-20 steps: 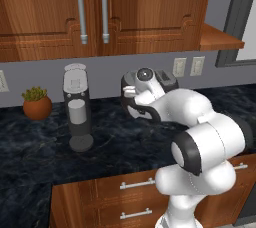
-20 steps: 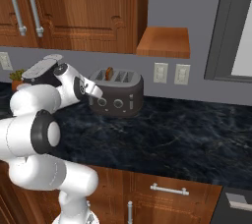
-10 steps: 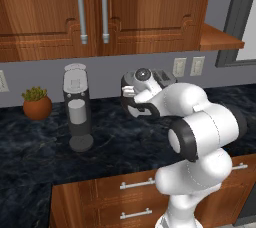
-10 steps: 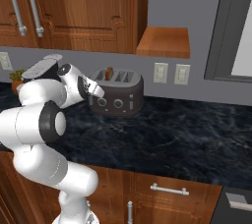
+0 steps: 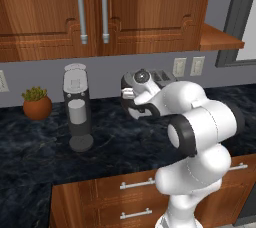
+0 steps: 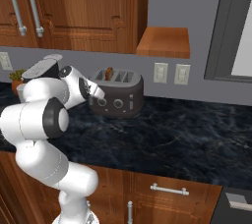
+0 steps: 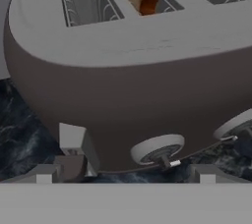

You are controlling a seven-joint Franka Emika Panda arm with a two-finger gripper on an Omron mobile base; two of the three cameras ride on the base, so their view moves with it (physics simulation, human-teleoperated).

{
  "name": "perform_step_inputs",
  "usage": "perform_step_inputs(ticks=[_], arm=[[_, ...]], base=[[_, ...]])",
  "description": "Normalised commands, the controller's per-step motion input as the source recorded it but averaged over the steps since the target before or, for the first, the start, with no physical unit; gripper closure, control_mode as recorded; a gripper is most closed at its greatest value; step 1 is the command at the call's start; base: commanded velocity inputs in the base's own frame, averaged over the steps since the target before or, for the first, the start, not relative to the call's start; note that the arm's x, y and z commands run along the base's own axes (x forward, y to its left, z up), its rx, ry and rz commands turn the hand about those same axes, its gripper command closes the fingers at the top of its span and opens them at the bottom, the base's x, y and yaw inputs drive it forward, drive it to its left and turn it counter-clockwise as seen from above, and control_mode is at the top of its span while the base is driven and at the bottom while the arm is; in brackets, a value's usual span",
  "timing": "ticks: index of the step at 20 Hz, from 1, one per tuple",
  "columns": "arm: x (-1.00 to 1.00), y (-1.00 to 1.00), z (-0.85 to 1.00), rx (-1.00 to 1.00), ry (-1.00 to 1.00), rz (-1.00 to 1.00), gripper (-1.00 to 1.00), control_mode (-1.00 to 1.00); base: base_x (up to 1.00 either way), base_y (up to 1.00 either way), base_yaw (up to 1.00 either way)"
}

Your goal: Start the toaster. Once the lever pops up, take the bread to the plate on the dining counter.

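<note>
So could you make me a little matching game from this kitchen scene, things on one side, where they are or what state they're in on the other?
Things:
1. bread
2. potted plant
3. coffee machine
4. fingers

Places or states:
A. far left on the counter
B. spread open at the toaster's front
C. standing in a toaster slot
D. between the plant and the toaster

Pairs: 1-C, 2-A, 3-D, 4-B
</note>
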Motion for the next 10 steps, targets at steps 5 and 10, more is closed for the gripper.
perform_step_inputs(ticks=[5, 10], arm=[[0.0, 0.0, -0.11, 0.0, 0.0, 0.0, -1.0, -1.0], [0.0, 0.0, -0.02, 0.0, 0.0, 0.0, -1.0, -1.0]], base=[[0.0, 0.0, 0.0], [0.0, 0.0, 0.0]])
